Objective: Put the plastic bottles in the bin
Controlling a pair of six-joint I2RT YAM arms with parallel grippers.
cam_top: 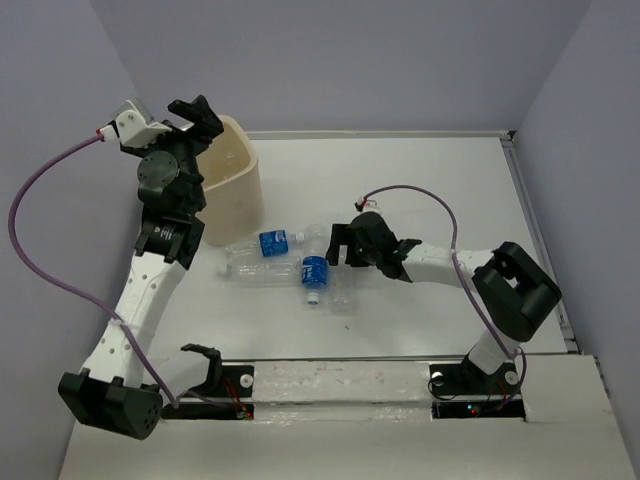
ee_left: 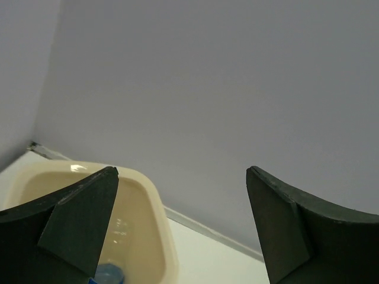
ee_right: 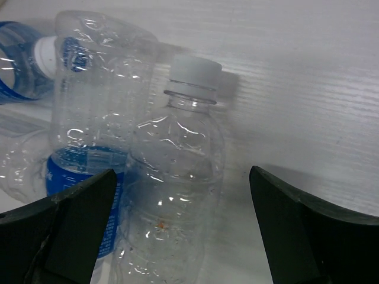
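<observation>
tbh I'd settle the right jaws, wide apart now, squarely around that clear crinkly white-capped plastic bottle (ee_right: 180,177) before squeezing.

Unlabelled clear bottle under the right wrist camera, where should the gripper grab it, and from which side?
I'd take the unlabelled bottle across its wide body, below the shoulder, coming down from above. It lies on its side, white cap pointing away, lengthwise between the open right gripper fingers. The blue-labelled bottle crowds one side.
</observation>
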